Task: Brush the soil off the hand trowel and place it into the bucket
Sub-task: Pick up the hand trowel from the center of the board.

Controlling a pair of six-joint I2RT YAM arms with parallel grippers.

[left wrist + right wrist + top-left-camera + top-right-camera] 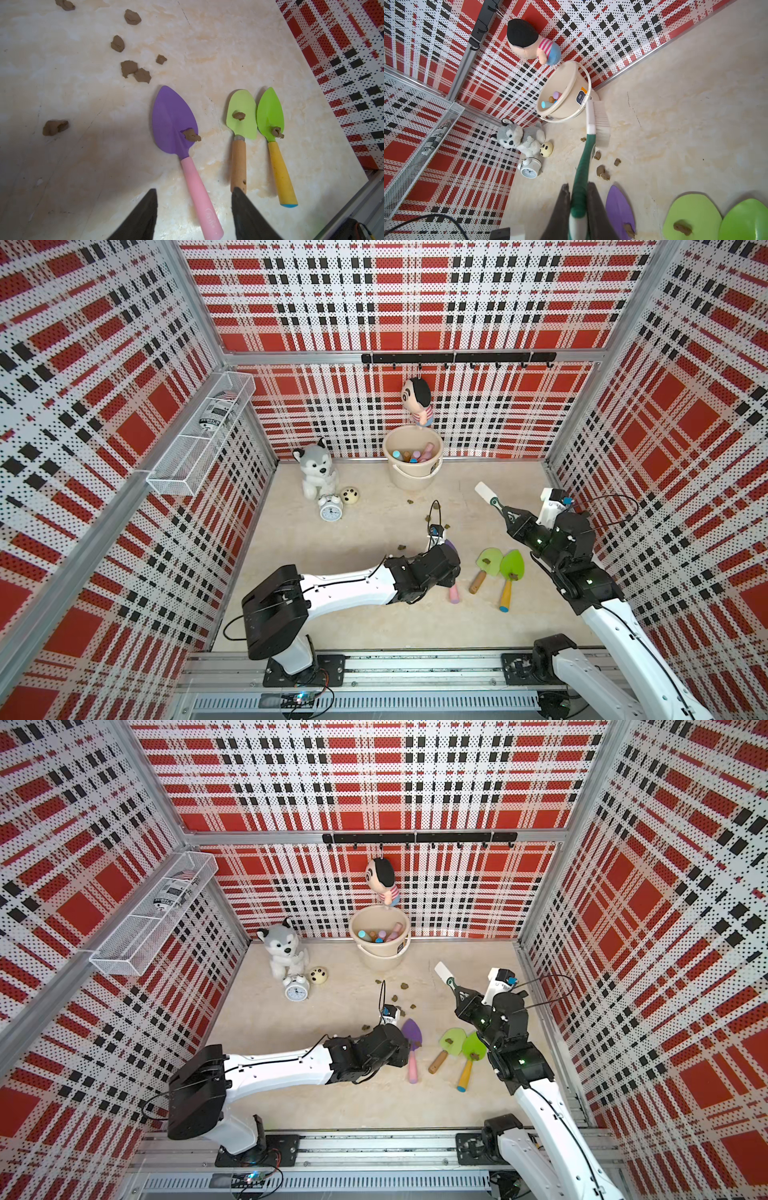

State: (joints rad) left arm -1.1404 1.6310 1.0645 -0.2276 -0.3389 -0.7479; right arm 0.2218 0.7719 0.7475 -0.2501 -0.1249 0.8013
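Three hand trowels lie side by side on the floor, each with a lump of soil on its blade. They are a purple one with a pink handle (176, 118), a light-green one with a wooden handle (242, 108) and a green one with a yellow handle (270, 112). My left gripper (194, 189) is open well above the floor, with the pink handle lying below its fingers and touching neither. The soil on the purple blade (191, 135) sits near its neck. My right gripper (578, 187) is shut on the green handle of a white brush (600, 122), held in the air. The cream bucket (411, 479) stands at the back wall.
Loose soil lumps (128, 68) are scattered on the floor beyond the purple blade. The bucket holds several coloured tool handles. A husky plush (316, 466), an alarm clock (331, 510) and a small round toy (350, 494) stand at the back left. A doll (417, 400) hangs over the bucket.
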